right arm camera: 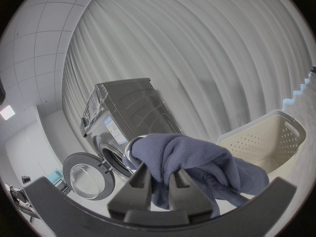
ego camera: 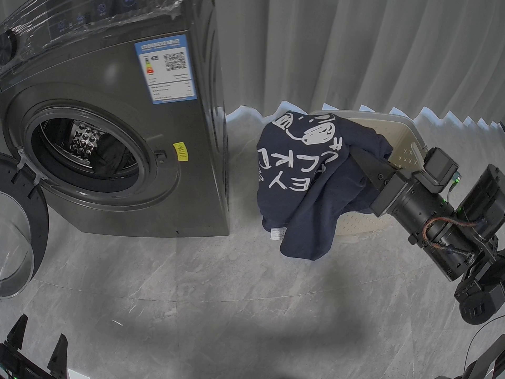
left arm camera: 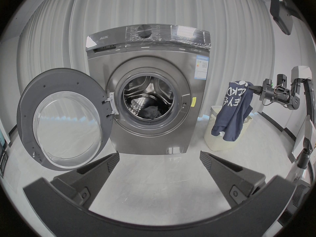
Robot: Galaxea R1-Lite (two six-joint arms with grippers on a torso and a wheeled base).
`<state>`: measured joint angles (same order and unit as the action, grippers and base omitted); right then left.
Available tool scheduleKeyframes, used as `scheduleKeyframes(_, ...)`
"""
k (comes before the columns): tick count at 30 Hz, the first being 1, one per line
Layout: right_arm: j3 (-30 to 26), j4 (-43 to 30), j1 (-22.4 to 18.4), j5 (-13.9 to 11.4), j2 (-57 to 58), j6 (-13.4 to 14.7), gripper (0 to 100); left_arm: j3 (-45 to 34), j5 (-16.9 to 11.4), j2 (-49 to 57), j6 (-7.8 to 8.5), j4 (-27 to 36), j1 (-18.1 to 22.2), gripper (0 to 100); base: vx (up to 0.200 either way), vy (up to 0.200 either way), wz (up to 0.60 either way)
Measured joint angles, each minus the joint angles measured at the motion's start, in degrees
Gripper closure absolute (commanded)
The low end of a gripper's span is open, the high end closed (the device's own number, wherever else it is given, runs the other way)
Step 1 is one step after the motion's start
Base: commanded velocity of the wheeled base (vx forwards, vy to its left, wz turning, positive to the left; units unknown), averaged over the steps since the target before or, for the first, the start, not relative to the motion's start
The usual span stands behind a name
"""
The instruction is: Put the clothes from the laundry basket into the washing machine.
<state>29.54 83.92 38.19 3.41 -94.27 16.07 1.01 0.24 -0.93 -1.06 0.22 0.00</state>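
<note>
Right of the grey front-loading washing machine [ego camera: 131, 132], right gripper [right arm camera: 160, 181] is clamped on a navy sweatshirt with white print [ego camera: 310, 185], held up over the cream perforated plastic laundry basket [ego camera: 405, 138]. Fabric hangs down the basket's machine-facing side. The machine's round glass door [ego camera: 21, 227] is swung fully open, with dark clothes [ego camera: 113, 156] lying in the drum. Left gripper [left arm camera: 158, 168] sits low in front of the machine, facing the drum opening, fingers apart.

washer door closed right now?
No, the washing machine has its door swung wide open on the hinge, leaving the drum opening uncovered.
</note>
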Motion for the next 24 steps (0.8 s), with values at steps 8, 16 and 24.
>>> scheduleKeyframes(8, 0.1, 0.0, 0.0, 0.1, 0.0, 0.0, 100, 0.0, 0.0, 0.0, 0.02, 0.0, 0.0, 0, 0.0, 0.2, 0.0)
scheduleKeyframes(16, 0.3, 0.0, 0.0, 0.1, 0.0, 0.0, 100, 0.0, 0.0, 0.0, 0.02, 0.1, 0.0, 0, -0.1, 0.025, 0.0)
scheduleKeyframes(24, 0.2, 0.1, 0.0, 0.1, -0.1, 0.0, 100, 0.0, 0.0, 0.0, 0.02, 0.0, 0.0, 0, -0.2, 0.0, 0.0)
